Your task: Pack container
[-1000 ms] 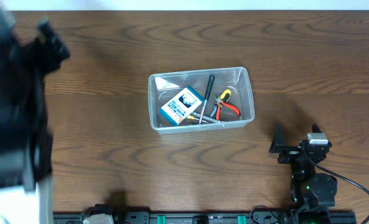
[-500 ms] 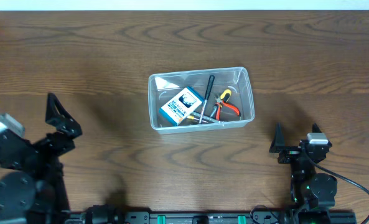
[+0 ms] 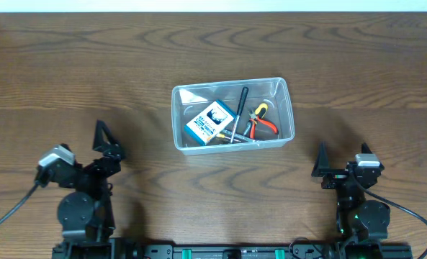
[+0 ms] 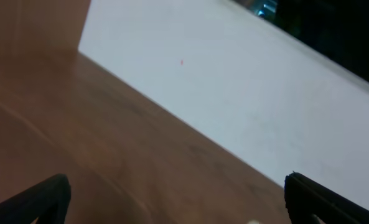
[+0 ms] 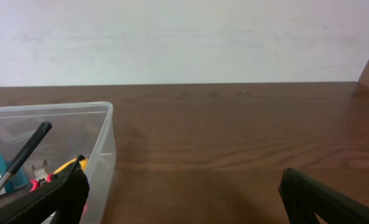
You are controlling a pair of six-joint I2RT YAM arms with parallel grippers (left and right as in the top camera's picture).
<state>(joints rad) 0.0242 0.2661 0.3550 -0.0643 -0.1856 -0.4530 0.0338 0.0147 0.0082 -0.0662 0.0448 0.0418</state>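
Clear plastic container (image 3: 284, 102): rectangular tub with rounded corners and shallow walls, set upright near the middle of the dark wood-grain table (image 3: 357, 65). It is placed well apart from both arms, nearer the right one. One corner of it is also seen at the lower left of the right wrist view (image 5: 103, 149).

Contents, all lying inside the tub:
- Blue-and-white box (image 3: 209, 121), laid flat in the left half, turned at an angle to the walls.
- Screwdriver (image 3: 240, 108) with a black handle, laid slantwise in the middle, just beside the box.
- Pliers (image 3: 261, 124) with red-orange handles, in the right half, next to the screwdriver; a yellow part is seen at their far end.

Left gripper (image 3: 106, 146): still moving, high above the near left of the table. Its fingers are spread wide in the left wrist view (image 4: 178, 200), and nothing is held between them. Only tilted tabletop and a white surface are shown there.

Right gripper (image 3: 341, 160): parked at the near right of the table, pointed toward the far edge. Its fingers are likewise spread wide (image 5: 184, 199), and nothing is gripped. Bare tabletop and a white wall (image 5: 172, 37) are seen beyond them.
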